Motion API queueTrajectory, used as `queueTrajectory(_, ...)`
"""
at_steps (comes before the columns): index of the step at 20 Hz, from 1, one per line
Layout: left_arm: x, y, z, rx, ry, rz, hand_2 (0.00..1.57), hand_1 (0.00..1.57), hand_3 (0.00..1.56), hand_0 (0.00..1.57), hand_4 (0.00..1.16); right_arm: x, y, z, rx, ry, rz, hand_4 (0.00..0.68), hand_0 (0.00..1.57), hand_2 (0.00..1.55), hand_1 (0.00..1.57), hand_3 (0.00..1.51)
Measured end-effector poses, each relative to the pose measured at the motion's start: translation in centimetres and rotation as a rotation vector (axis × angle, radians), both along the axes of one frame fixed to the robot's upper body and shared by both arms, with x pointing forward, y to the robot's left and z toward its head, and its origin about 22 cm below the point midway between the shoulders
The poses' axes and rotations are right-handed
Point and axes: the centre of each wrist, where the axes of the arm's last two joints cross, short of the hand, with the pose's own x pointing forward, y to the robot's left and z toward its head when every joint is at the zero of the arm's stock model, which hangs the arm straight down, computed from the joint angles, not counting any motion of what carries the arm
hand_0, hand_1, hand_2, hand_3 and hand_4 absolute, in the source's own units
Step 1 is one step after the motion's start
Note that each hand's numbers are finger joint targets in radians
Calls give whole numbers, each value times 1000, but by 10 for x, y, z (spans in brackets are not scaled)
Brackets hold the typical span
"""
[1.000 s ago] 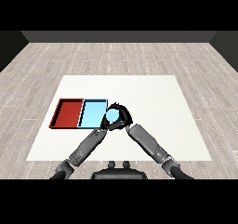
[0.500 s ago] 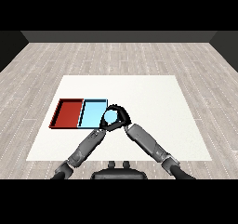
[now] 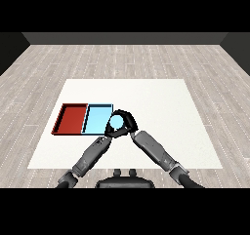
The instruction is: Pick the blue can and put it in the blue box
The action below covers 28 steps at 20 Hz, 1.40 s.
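Head view: at the left of the white table (image 3: 161, 97) lies the red tray (image 3: 72, 118), and touching its right side the blue tray (image 3: 97, 119), both flat with their long sides running away from the robot. The left forearm comes up from the lower left, and its hand (image 3: 108, 134) sits under the right edge of the blue tray, mostly hidden behind the can; I cannot tell how its fingers stand. The blue can (image 3: 116, 124) is at the blue tray's right edge, just over the rim, held by the right hand (image 3: 126, 123), whose fingers curl round it. Only a light blue oval of the can shows between the black fingers, so its long axis and which way it points cannot be made out. Whether it touches the tray is unclear.
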Motion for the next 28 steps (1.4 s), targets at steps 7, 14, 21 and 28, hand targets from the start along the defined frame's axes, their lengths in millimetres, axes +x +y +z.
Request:
queueTrajectory(7,1,-2,-2,-33,40,-7,1516,1571,1448,1571,1097,-2,-8,3,62,60,12,0,0,0,0,0)
queueTrajectory(14,6,0,-2,-41,49,-6,1549,1571,1480,1571,1137,1,-6,3,72,61,8,0,0,0,0,0)
queueTrajectory(21,7,-5,4,-17,37,1,1571,1571,1511,1571,1131,1,-16,8,95,84,0,0,0,0,0,0)
queueTrajectory(28,3,3,-7,13,34,24,1571,1571,1503,1571,1128,1,-46,19,128,68,-15,0,0,0,0,0)
